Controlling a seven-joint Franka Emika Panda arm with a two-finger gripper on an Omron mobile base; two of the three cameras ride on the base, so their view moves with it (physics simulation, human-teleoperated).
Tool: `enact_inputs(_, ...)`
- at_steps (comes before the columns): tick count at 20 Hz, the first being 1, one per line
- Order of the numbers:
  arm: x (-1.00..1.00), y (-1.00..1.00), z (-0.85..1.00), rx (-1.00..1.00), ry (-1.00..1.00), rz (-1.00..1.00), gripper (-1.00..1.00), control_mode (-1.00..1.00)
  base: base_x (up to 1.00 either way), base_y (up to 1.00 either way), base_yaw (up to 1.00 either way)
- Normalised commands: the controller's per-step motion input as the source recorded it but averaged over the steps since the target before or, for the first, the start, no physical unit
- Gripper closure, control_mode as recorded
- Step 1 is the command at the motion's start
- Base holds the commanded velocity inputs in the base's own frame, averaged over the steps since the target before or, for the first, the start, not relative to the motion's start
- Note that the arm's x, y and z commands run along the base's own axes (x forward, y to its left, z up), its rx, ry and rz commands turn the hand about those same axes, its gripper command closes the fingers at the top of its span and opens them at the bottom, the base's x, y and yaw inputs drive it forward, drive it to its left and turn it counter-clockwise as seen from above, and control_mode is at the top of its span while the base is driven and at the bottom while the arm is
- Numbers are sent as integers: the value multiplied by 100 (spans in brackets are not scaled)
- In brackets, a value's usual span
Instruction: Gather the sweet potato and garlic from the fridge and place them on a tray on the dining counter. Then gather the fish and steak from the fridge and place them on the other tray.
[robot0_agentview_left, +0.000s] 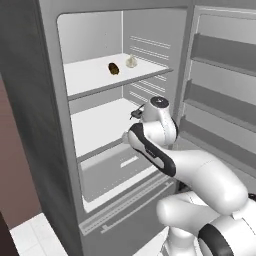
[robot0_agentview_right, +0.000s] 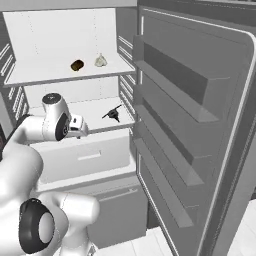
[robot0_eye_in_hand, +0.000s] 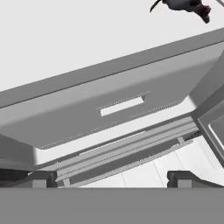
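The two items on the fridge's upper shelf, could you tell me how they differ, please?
The sweet potato is dark brown and lies low and rounded; the garlic is pale off-white and rises to a point. The sweet potato sits left of the garlic in the right base view. Both are small, apart, and rest on the same shelf.

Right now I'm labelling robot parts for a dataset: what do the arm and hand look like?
The arm has glossy white, rounded links with black bands at its joints and round grey caps on them. The hand ends in two small dark grey, blocky fingertips.
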Motion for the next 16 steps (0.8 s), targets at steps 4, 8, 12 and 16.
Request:
enact_inputs(4, 0, 0, 0, 0, 0, 0, -100, 100, 45, -21, 23)
enact_inputs(8, 0, 0, 0, 0, 0, 0, -100, 100, 48, -17, 22)
enact_inputs(12, 0, 0, 0, 0, 0, 0, -100, 100, 38, -19, 21)
enact_inputs(16, 0, 0, 0, 0, 0, 0, -100, 100, 43, -14, 19)
